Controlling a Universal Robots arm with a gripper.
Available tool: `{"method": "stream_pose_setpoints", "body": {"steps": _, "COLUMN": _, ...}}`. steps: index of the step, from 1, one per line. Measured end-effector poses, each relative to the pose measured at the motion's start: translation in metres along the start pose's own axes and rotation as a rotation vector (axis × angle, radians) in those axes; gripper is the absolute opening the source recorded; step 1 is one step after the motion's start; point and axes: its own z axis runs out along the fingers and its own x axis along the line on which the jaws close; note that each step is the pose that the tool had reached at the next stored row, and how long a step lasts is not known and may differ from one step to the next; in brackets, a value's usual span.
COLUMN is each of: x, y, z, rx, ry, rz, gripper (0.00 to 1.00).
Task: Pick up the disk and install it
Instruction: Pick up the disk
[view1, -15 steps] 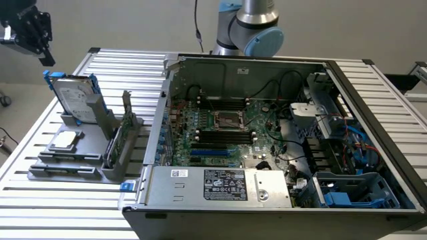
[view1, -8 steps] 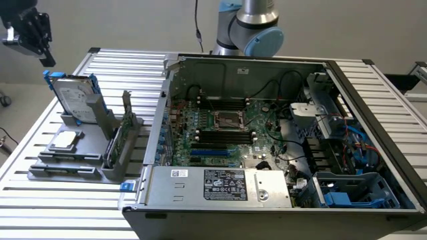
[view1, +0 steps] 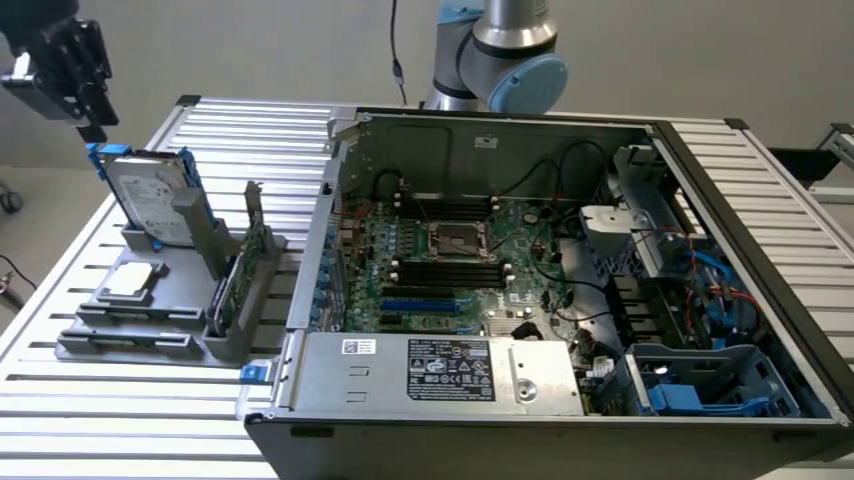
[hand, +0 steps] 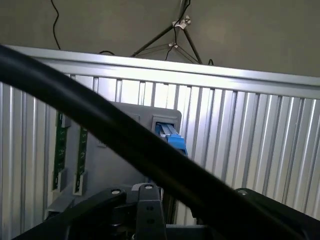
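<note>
Picking out the gripper (view1: 91, 125) at ten o'clock in the exterior view, hanging well clear of the open computer case (view1: 561, 300). Spread or pinched together? Open, fingers apart, but how far, or whether still moving, cannot tell, too dark a lump against the wall to call it. Carrying nothing, by the look of it.

Down to the disk (view1: 147, 195) now: standing on edge in the grey stand (view1: 147, 335), leaning back a touch against the upright support, label face turned this way, blue rails (view1: 187, 175) running up both sides. Parked upright like that, presumably, to offer the top edge to a grab from above rather than lying flat on the slatted table (view1: 80, 420). Sharing the stand with a small silver chip (view1: 130, 280) lying flat at six o'clock of the disk and a thin green card (view1: 230, 285) slotted on edge at four o'clock.

Placing the disk against the jaws: sitting at five o'clock of the gripper tip, very close, upper blue corner just beneath. Touching or a hair apart? Cannot say. Not lifted yet, judging by the seat in the stand.

Glancing through the wrist view: looking down past a thick black cable (hand: 100, 130) onto the grey stand and the table slats.

Over at three o'clock of the stand, spotting the case with its side off, motherboard (view1: 454, 260) bared, and a blue drive bay (view1: 694, 385) at five o'clock of the board, left open, likely, to receive the disk.
</note>
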Motion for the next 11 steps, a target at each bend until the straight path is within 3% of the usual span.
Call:
{"method": "stream_pose_setpoints", "body": {"steps": 3, "x": 0.0, "y": -0.0002, "z": 0.0029, "rx": -0.0013, "ry": -0.0008, "rz": 0.0, "gripper": 0.48}}
{"method": "stream_pose_setpoints", "body": {"steps": 11, "x": 0.0, "y": -0.0009, "z": 0.0129, "rx": -0.0026, "ry": -0.0059, "rz": 0.007, "gripper": 0.48}}
